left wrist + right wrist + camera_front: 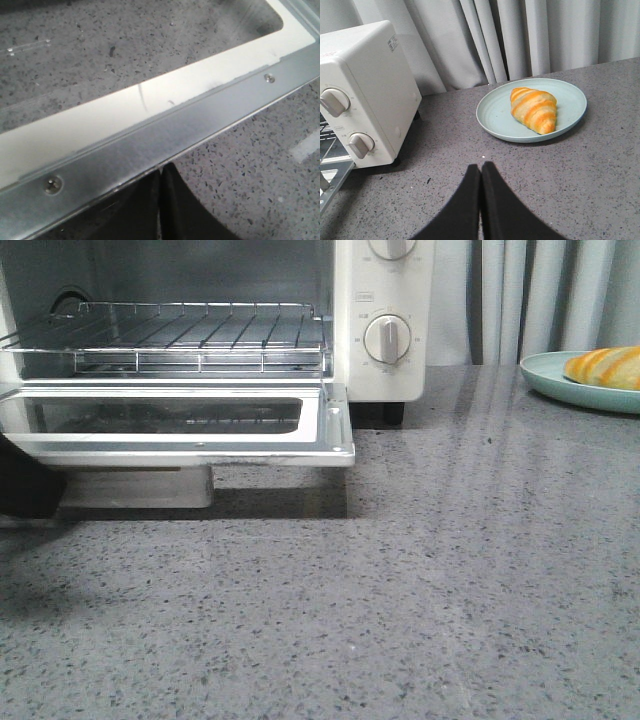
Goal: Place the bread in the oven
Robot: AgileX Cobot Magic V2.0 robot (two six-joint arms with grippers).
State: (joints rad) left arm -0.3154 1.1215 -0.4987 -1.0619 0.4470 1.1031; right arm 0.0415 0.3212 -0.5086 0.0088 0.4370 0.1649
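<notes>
The bread, golden-orange with cream stripes, lies on a pale blue plate on the grey counter; it also shows at the far right of the front view. The white oven stands at the back left with its glass door folded down and the wire rack bare. My right gripper is shut and empty, a short way in front of the plate, apart from it. My left gripper is shut, its tips at the metal front edge of the open door.
Grey curtains hang behind the counter. The plate sits near the right rear of the counter, right of the oven's dials. A dark part of the left arm shows under the door at the left edge.
</notes>
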